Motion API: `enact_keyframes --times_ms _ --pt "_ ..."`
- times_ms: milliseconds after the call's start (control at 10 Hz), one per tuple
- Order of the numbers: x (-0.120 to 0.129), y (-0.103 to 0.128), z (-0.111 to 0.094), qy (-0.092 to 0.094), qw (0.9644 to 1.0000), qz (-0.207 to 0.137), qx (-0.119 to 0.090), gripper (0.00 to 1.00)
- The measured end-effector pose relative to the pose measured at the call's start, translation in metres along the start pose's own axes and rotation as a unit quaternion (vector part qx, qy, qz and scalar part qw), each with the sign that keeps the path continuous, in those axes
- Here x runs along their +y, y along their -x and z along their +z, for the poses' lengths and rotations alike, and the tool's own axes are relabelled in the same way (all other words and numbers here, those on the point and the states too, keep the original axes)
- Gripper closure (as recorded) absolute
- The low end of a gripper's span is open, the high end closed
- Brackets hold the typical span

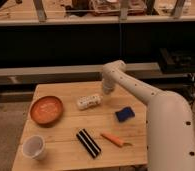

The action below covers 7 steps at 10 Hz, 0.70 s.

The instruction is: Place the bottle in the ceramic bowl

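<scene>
At the near-left corner of the desk (61, 152) stands a white cup (33, 147). It sits out of the line I expect to carry along, though a low swing could clip it. By the near edge lie a dark striped block (88, 143) and a thin orange thing (113, 139) that I can't identify. A blue pad (124, 114) lies further in, toward the right.

The ceramic bowl (46, 110) is against the left edge and holds nothing. The bottle (89, 101) lies on its side in the middle of the desk, apart from the bowl.

The claw (106, 92) hangs just beside the bottle's right end, on the far side. It is nearly shut, but its own wrist blocks my view, so I can't tell whether it touches the bottle.

My worry is a sideways nudge: the bottle is round and could roll off toward the near edge. The bowl is also shallow, so a long bottle dropped off-centre may ride the rim and tip out.

The arm's bulk hides the right edge and the near-right corner of the desk.
</scene>
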Motion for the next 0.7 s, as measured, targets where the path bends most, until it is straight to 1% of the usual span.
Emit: enact_keyframes --times_ms 100,200,300,500,600,700 --pt "-0.003 0.005 -0.005 -0.001 1.0000 -0.003 0.001 0.89" --pt "-0.005 0.005 -0.005 -0.001 1.0000 -0.007 0.001 0.88" --pt "-0.007 0.002 -0.002 -0.002 1.0000 -0.008 0.001 0.83" --pt "-0.008 -0.002 0.017 -0.003 0.9999 -0.011 -0.001 0.63" --pt "-0.010 0.000 0.023 -0.003 0.9999 -0.013 -0.001 0.52" --pt "-0.016 0.003 0.025 -0.004 0.9998 -0.017 -0.003 0.43"
